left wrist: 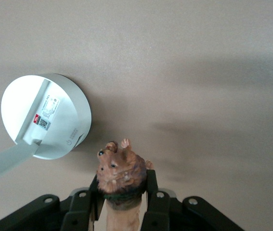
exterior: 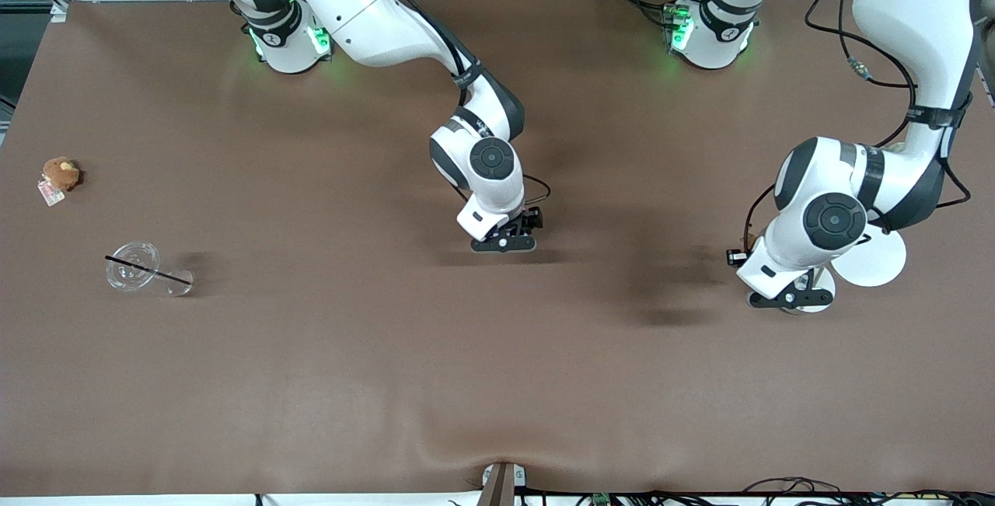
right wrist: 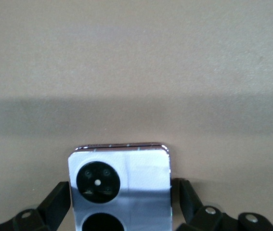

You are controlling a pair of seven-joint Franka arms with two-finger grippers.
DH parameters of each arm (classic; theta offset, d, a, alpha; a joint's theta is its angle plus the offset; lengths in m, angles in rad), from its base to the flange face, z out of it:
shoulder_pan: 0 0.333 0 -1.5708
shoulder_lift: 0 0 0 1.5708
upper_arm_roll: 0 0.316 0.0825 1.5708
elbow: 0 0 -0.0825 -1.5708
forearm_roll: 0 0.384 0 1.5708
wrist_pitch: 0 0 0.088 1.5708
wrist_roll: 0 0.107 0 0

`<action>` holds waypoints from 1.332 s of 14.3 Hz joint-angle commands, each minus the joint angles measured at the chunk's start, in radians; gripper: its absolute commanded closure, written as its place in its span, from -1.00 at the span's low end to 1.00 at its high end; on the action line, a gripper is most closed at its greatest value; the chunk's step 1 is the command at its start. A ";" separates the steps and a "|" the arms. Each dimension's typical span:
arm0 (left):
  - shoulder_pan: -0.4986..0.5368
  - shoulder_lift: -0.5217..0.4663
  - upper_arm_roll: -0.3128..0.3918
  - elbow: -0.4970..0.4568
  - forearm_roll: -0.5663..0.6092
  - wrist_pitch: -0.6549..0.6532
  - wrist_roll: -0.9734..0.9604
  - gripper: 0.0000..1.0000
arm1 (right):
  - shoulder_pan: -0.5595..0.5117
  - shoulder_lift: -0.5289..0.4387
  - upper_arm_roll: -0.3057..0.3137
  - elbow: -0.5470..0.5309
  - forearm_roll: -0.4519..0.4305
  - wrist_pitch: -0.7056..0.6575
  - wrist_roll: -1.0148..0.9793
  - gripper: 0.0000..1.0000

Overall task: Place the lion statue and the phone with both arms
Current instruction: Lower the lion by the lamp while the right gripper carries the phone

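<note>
The lion statue (left wrist: 119, 168), a small reddish-brown figurine, is pinched head-up between the fingers of my left gripper (left wrist: 123, 185), which is shut on it. That gripper (exterior: 789, 302) is raised over the left arm's end of the table, and the arm hides the statue in the front view. The phone (right wrist: 126, 163), pale lavender with round black camera circles, sits between the spread fingers of my right gripper (right wrist: 122, 192). The right gripper (exterior: 505, 243) is open, low over the middle of the table. Its hand covers the phone in the front view.
A white round stand (left wrist: 45, 115) with a label and a stem lies on the mat beside the left gripper; its white discs (exterior: 874, 257) show under that arm. A brown plush with a tag (exterior: 61, 173) and a clear cup with a black straw (exterior: 136, 266) lie at the right arm's end.
</note>
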 commanded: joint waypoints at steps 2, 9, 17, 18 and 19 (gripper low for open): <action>0.009 0.013 -0.007 -0.015 0.044 0.043 0.001 1.00 | 0.016 0.017 -0.007 0.019 0.004 -0.004 0.023 -1.00; 0.015 0.059 -0.007 -0.009 0.140 0.074 -0.018 1.00 | 0.017 0.007 -0.010 0.013 0.000 -0.007 0.018 0.05; 0.028 0.103 -0.003 -0.010 0.194 0.144 -0.053 1.00 | -0.145 -0.269 -0.142 -0.093 -0.009 -0.265 -0.038 0.04; 0.031 0.103 -0.003 -0.010 0.197 0.146 -0.058 1.00 | -0.188 -0.306 -0.142 -0.136 -0.009 -0.260 -0.115 0.04; 0.031 0.105 -0.003 -0.012 0.196 0.149 -0.059 1.00 | -0.231 -0.329 -0.142 -0.162 -0.009 -0.259 -0.193 0.03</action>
